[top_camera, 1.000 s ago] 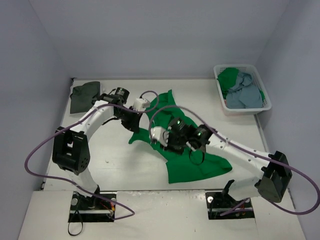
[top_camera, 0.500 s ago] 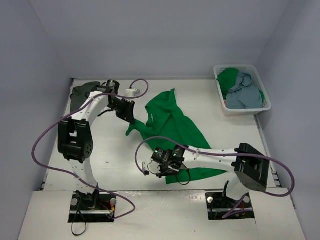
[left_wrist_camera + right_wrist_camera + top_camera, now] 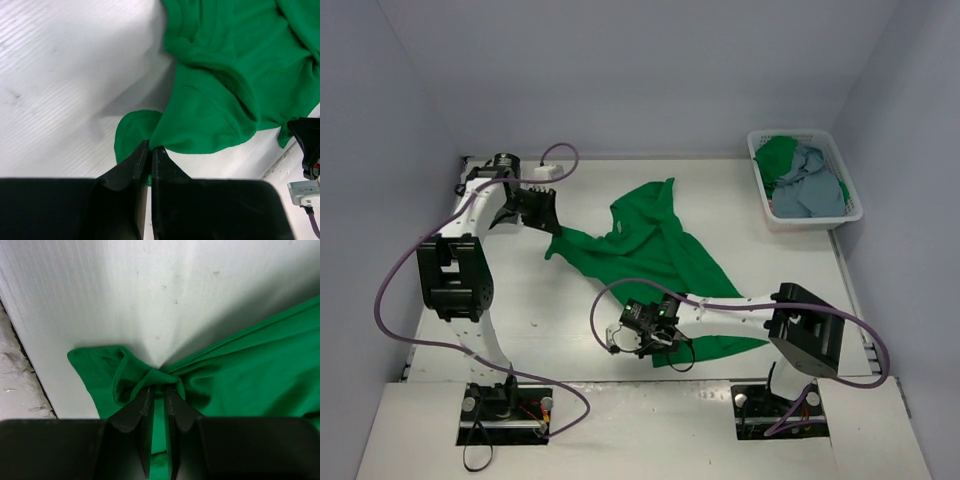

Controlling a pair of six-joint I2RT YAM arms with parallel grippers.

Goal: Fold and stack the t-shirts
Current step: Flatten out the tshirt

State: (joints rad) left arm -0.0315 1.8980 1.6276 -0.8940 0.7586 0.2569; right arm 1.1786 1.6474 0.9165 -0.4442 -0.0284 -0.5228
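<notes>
White table [image 3: 550, 290] carries the green shirt [image 3: 660, 255], stretched on a slant well to the left of the basket [image 3: 790, 132]. The basket sits in the far right corner and holds a blue-grey shirt [image 3: 810, 188]. Bare table lies open between the green shirt and the basket, and again on the side of the green shirt away from the basket. The left gripper [image 3: 150, 146], at the end farthest from the basket, has its fingers pressed together on a sleeve. Its arm rises steeply and reaches back. The right gripper [image 3: 158, 390] pinches a bunched corner of the same shirt close to the table's front edge. Its arm lies low, stretched away from the basket.
</notes>
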